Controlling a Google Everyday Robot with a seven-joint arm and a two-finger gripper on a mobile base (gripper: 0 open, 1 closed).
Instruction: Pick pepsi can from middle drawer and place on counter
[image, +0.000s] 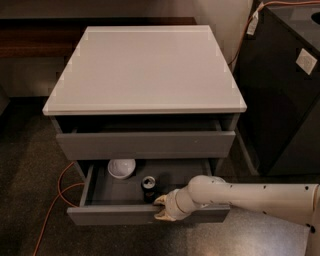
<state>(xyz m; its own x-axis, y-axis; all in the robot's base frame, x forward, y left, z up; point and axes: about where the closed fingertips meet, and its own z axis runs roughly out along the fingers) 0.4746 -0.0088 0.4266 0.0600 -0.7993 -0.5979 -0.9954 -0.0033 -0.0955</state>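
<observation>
Dark speckled flooring (25, 150) is seen around a grey drawer cabinet, and a tall black cabinet (285, 90) with a white label (306, 61) stands just beside it on the right. An orange cable (60, 182) is looped on the floor at the cabinet's left, and a strip of brown wood (35, 42) is visible behind it. The desk (145, 70), a smooth pale-grey slab, forms the cabinet's top. Below it the top drawer (145, 145) is pulled out only slightly, so that a dark gap is left under the slab.

The middle drawer (110, 216) is drawn out further and its inside is exposed. Two things are held in it. A white bowl (121, 168) lies at the back, left of centre. The pepsi can (149, 186) stands upright nearer the front, to the right of the bowl and apart from it, with its silver top turned to the camera.

A white arm (250, 197) is stretched in low from the right edge. The pincer (161, 208) is set at the drawer's front wall, just in front of the can. It is closed narrowly over the wall's top edge, with one beige fingertip (160, 200) placed inside the drawer beside the can's base and the other laid against the outer face. Whether the inner fingertip touches the can cannot be told.
</observation>
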